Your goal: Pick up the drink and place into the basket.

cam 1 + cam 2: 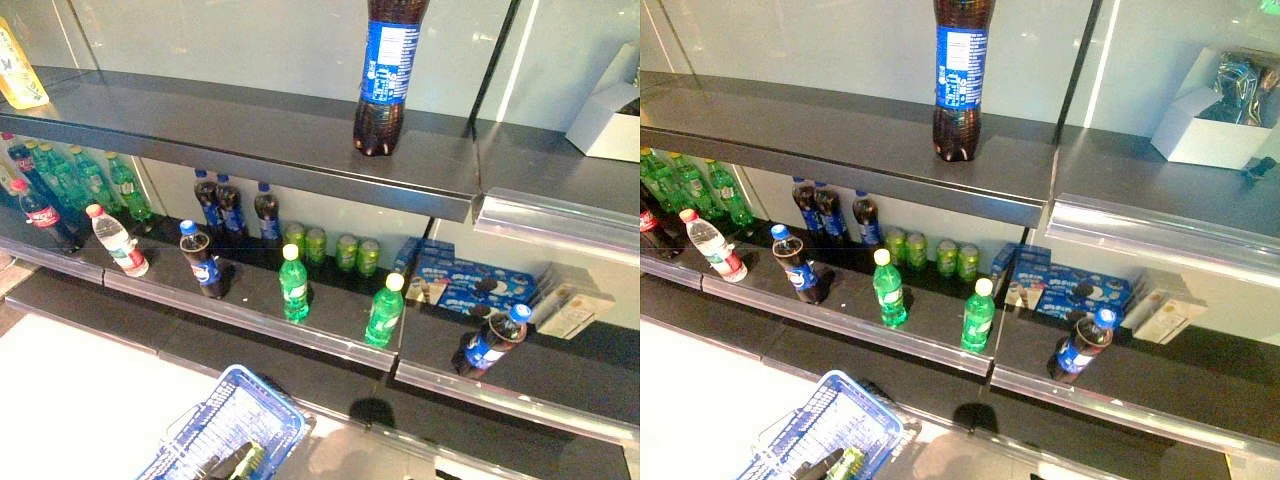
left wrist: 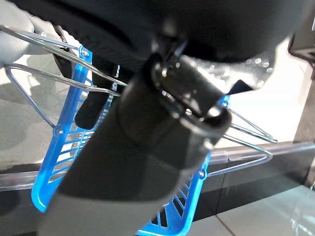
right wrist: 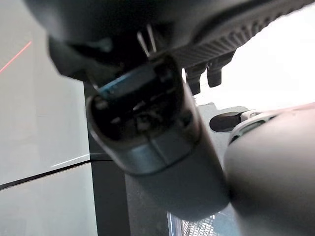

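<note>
A tall cola bottle (image 1: 388, 75) with a blue label stands on the top shelf. On the middle shelf's front row stand two green soda bottles (image 1: 293, 285) (image 1: 385, 312), a small cola bottle (image 1: 201, 258) and a water bottle (image 1: 118, 241); another cola bottle (image 1: 492, 342) stands at the right. The blue wire basket (image 1: 262, 400) hangs low in front of the shelves. My left hand (image 2: 162, 128) is curled on its metal handles (image 2: 44, 78). My right hand (image 3: 152, 142) shows only in its wrist view, fingers relaxed, holding nothing. Something dark and green lies in the basket; I cannot tell what.
Green bottles (image 1: 95, 180), dark cola bottles (image 1: 232, 205) and green cans (image 1: 330, 247) fill the middle shelf's back. Blue biscuit boxes (image 1: 465, 280) lie at the right. A white box (image 1: 608, 115) and a yellow bottle (image 1: 18, 65) stand on the top shelf.
</note>
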Controlling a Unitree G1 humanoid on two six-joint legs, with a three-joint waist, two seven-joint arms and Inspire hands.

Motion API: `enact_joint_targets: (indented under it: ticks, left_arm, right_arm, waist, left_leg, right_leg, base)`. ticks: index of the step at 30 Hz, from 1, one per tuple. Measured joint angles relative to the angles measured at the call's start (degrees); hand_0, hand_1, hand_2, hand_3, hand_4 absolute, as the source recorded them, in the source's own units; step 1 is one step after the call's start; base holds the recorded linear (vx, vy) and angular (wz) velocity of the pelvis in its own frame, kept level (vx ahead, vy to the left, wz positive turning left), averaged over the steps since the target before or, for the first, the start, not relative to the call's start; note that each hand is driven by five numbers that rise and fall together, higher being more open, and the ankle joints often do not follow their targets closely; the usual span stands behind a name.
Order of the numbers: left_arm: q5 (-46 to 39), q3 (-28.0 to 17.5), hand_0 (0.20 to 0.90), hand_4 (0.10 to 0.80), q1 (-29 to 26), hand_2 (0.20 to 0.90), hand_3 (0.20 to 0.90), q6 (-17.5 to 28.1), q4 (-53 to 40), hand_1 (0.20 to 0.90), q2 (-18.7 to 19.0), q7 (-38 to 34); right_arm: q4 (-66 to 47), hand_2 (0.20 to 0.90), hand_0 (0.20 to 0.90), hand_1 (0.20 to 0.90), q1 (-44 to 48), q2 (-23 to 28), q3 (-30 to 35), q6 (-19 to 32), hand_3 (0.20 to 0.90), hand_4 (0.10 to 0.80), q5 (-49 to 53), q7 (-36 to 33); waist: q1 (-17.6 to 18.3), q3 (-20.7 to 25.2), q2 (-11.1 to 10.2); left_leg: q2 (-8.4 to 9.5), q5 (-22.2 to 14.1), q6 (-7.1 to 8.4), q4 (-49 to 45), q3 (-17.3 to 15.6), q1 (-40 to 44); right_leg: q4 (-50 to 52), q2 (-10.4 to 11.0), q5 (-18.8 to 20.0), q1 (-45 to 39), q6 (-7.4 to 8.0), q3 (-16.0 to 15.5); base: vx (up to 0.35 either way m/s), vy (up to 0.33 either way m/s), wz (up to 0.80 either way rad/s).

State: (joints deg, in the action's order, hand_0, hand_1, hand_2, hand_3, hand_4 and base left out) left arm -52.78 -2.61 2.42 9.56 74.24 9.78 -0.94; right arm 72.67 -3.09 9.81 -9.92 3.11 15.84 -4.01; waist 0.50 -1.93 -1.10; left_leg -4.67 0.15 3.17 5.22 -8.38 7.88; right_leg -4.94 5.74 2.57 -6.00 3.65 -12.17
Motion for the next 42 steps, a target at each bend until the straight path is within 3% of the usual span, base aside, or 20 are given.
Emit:
enact_joint_targets:
  ticks: [17, 25, 28, 33, 42]
  left_arm:
    - [0.00, -0.03, 0.300, 0.100, 0.25, 0.300, 0.200, -0.50, 0.04, 0.300, 0.08, 0.24]
    - [-0.01, -0.02, 0.300, 0.100, 0.26, 0.300, 0.200, -0.51, -0.06, 0.300, 0.06, 0.14]
    - [0.06, 0.00, 0.300, 0.100, 0.62, 0.300, 0.200, -0.82, -1.07, 0.300, 0.04, -0.15]
    - [1.84, -0.13, 0.300, 0.100, 3.33, 0.300, 0.200, -2.82, -7.77, 0.300, 0.03, -2.17]
    - [1.96, -1.19, 0.300, 0.100, 5.10, 0.300, 0.200, -2.23, -9.67, 0.300, -0.43, -2.09]
  right_arm:
    - [0.19, 0.900, 0.900, 0.900, -0.49, 0.04, 0.80, 0.29, 0.900, 0.800, -0.17, -0.05]
    - [-1.75, 0.900, 0.900, 0.900, -1.25, 0.66, -1.89, 5.11, 0.900, 0.800, -6.16, -3.84]
    - [-9.72, 0.900, 0.900, 0.900, -3.58, 2.57, -6.60, 6.17, 0.900, 0.800, -11.05, -7.46]
    - [-41.37, 0.900, 0.900, 0.900, -8.94, 8.25, -9.49, 1.97, 0.900, 0.800, -16.76, -13.25]
    - [-60.30, 0.900, 0.900, 0.900, -12.96, 14.10, -4.45, 4.51, 0.900, 0.800, -24.90, -24.21]
  waist:
    - [-0.21, 0.50, 0.41]
    - [-0.27, 0.48, 0.41]
    - [-0.22, 0.32, 0.37]
    - [0.53, -1.30, 0.08]
    - [3.05, -1.72, -0.35]
  left_leg:
    - [0.02, 0.02, 0.01, -0.20, -0.12, 0.08]
    - [0.02, 0.03, 0.01, -0.30, -0.08, 0.05]
    - [-0.02, 0.04, 0.04, -0.23, -0.08, -0.02]
    - [-0.16, 0.13, 0.18, 0.00, -0.10, -0.20]
    - [-0.19, 0.10, 0.14, -0.27, -0.65, -0.04]
  right_leg:
    - [0.00, 0.02, 0.01, -0.06, 0.01, 0.05]
    - [0.00, 0.00, 0.02, -0.05, 0.03, 0.04]
    - [0.00, -0.04, 0.02, 0.04, 0.04, 0.04]
    - [-0.29, -0.19, 0.03, 0.33, 0.02, 0.05]
    - [-0.03, -0.19, 0.04, 0.71, 0.13, 0.44]
  base:
    - [0.000, 0.000, 0.00]
    - [-0.008, -0.011, 0.00]
    - [-0.039, -0.048, -0.01]
    - [-0.020, -0.026, 0.00]
    - [0.016, 0.018, -0.03]
